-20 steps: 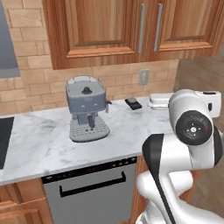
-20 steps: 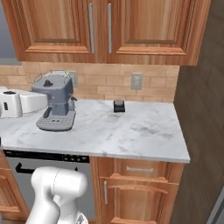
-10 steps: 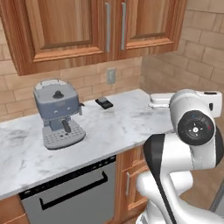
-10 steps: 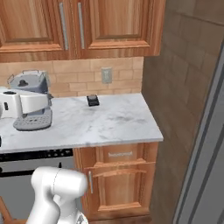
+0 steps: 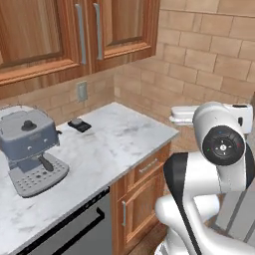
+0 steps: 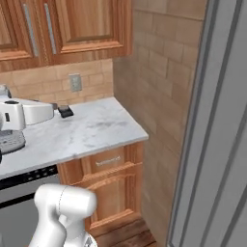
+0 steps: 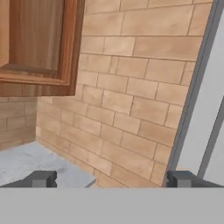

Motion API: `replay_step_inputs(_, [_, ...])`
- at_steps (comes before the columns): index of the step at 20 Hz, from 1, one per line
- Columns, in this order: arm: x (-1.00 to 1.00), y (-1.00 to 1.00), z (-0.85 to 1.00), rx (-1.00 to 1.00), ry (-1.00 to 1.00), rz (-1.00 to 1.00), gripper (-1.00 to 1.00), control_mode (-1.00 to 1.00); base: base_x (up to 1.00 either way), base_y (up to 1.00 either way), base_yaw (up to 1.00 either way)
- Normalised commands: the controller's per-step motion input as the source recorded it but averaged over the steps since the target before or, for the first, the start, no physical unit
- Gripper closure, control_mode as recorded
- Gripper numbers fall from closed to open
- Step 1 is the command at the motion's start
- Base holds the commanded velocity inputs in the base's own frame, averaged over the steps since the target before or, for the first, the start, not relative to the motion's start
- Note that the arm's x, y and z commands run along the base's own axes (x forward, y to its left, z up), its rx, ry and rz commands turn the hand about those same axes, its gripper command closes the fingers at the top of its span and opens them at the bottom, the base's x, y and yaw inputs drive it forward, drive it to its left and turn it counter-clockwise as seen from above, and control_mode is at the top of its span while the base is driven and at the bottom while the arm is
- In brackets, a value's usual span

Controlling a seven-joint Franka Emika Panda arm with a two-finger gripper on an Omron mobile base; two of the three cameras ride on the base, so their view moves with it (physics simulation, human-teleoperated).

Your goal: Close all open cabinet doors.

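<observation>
A grey coffee machine [image 5: 31, 149] sits at the left of the marble counter [image 5: 114, 144], a small black box [image 5: 79, 125] near its back edge. Above hang two reddish-brown cabinet doors [image 5: 79, 37], both flush. Right of the counter's end, the gripper [image 7: 111, 178] faces a brick wall [image 7: 131, 96], fingers spread wide, holding nothing.

My arm [image 5: 209, 169] is glossy white with rounded segments and dark black bands at the joints. One joint has a round dark cap [image 5: 223, 146] with small screws and a tiny green dot. My fingertips [image 7: 43, 178] are small, square and dark grey.
</observation>
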Motion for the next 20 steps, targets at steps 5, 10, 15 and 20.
replay_step_inputs(5, [0.00,0.00,0.00,0.00,0.00,0.00,-1.00,1.00,-0.03,0.43,-0.53])
replay_step_inputs(10, [0.00,0.00,0.00,0.00,0.00,0.00,-1.00,1.00,-0.04,0.42,-0.55])
replay_step_inputs(15, [0.00,0.00,0.00,0.00,0.00,0.00,-1.00,1.00,-0.03,0.44,-0.55])
replay_step_inputs(20, [0.00,0.00,0.00,0.00,0.00,0.00,-1.00,1.00,-0.03,0.45,-0.54])
